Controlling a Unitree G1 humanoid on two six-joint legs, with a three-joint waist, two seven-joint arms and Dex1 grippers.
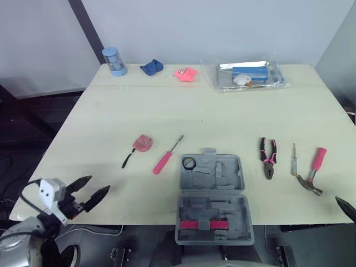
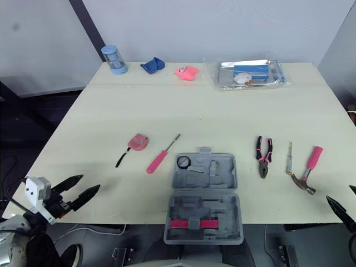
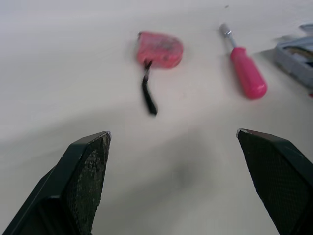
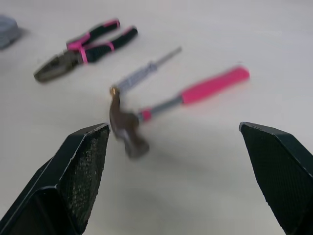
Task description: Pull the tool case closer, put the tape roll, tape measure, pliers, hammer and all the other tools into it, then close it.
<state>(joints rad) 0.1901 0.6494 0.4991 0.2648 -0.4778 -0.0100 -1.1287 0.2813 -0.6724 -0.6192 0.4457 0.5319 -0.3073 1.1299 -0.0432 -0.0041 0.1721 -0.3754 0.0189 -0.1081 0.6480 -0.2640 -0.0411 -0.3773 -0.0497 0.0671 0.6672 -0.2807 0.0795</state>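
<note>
Left pincer (image 1: 100,183) hangs released over the tabletop's (image 1: 167,111) seven o'clock corner, its two black fingers spread wide with nothing between them. Right pincer (image 4: 174,126) is released too, fingers well apart, out at the five o'clock corner, just off the near edge.

At six o'clock, right at the near edge, the grey tool case (image 1: 211,194) lies open, with a pink strip across its near half. The tape roll (image 1: 189,163), a small dark ring, sits in the ten o'clock corner of its far half.

From the case, the pink-handled screwdriver (image 1: 166,157) lies just beside it at nine to ten o'clock, and the pink tape measure (image 1: 143,143) is a little further out the same way, its black strap trailing toward the near edge. At two to three o'clock of the case lie the pliers (image 1: 268,157), then a thin metal screwdriver (image 1: 293,159), then the hammer (image 1: 312,169) with its pink grip, its head touching the thin screwdriver.

Along the far edge, from eleven to one o'clock, stand a blue cylinder (image 1: 114,61), a blue object (image 1: 151,67), a pink object (image 1: 186,74) and a clear plastic bag (image 1: 250,75).
</note>
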